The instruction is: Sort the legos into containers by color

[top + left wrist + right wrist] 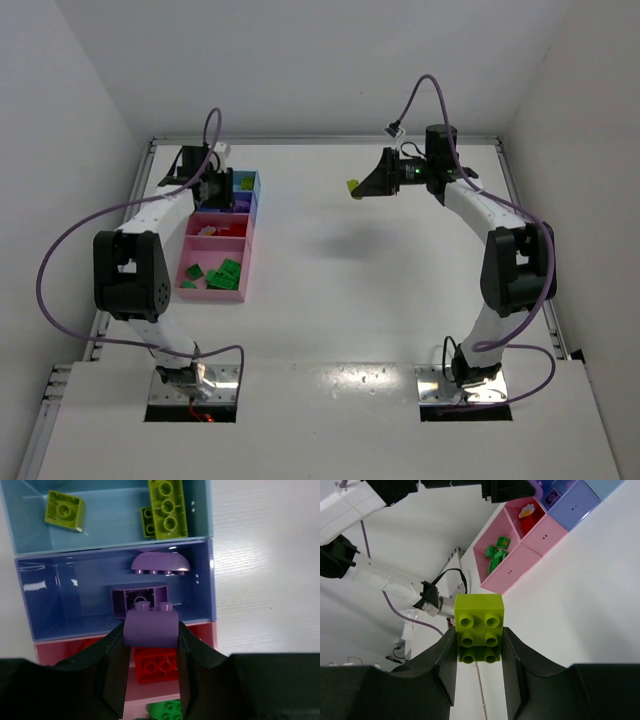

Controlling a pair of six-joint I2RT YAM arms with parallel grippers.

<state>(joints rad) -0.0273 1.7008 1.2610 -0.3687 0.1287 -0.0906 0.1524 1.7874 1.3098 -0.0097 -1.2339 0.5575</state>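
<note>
Left tool [151,639]: clamped on a purple brick [150,625], held above the near wall of the darker blue tray [65,597].
Darker blue tray: holds a rounded purple piece [160,562] and a hollow purple piece [137,600].
Light blue tray [110,527]: holds yellow-green bricks [167,507].
Right tool [478,641]: clamped on a yellow-green brick [479,617], raised over the counter [380,300], well apart from the trays.
Smaller pink tray [55,650]: holds red bricks [155,665].
Largest pink tray [210,295]: holds green bricks [225,272].
</note>
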